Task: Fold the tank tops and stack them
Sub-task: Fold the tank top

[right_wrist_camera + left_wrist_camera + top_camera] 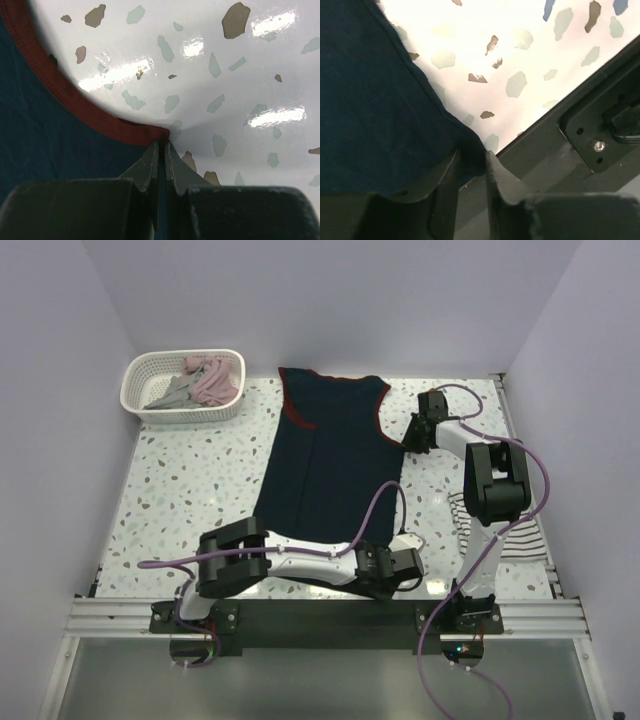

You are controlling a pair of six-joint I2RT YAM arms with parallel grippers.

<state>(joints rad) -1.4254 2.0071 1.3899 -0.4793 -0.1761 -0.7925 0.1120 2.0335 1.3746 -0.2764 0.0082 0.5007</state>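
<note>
Where the navy tank top (325, 465) is: spread flat on the speckled table (180, 480), hem toward the arm bases and neck end away, with one set of fingers on it at each end of its right side.
red trim (75, 107): curves round the armhole, and the tail end of it runs straight into the right fingertips.
right gripper (160, 156): fingers pressed almost together, nipping the trimmed edge right at the bottom of the armhole. In the wrist view all the navy cloth is on the left of the fingers, and it's just shiny bare tabletop ahead and to the right.
left gripper (470, 172): fingers closing on the hem corner, with a tuck of dark cloth filling the narrow slot between them. The rest of the shirt fans out to the left of the fingers and there's bare table ahead.
black rail (580, 135): just to the right of the left fingers, at the table's near edge.
striped tank top (525, 540): white with thin dark lines, lying by the right arm's base and partly hidden behind that arm, apart from both sets of fingers.
basket (190, 412): white, in the far left corner and well away from either gripper, with a pinkish top (210, 380) and a grey one (172, 392) bundled inside.
</note>
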